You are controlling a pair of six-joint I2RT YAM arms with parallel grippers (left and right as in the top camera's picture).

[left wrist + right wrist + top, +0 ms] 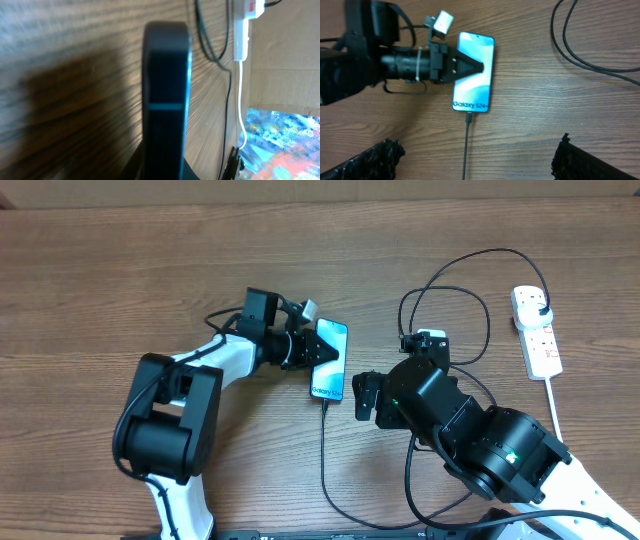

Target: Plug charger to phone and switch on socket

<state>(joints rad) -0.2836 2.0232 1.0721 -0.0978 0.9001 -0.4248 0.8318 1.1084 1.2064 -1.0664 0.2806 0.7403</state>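
Note:
The phone [330, 360] is held up off the wooden table, its light-blue screen up [474, 70]. My left gripper [308, 348] is shut on the phone's left long edge, one black fingertip [470, 66] lying over the screen. In the left wrist view the phone's dark edge [166, 95] stands between the jaws. The charger's thin black cable [324, 450] has its connector [468, 118] at the phone's bottom end, seemingly plugged in. The white socket [537, 330] lies at the far right with a black plug [541, 307] in it. My right gripper [358, 400] hovers open just right of the phone, fingers [375, 160] wide, holding nothing.
Loops of black cable [460, 290] lie between the phone and the socket. The socket's thick white cord [555, 405] runs toward the front right. A cardboard wall [285, 55] and a colourful surface [280, 145] show beyond the table edge.

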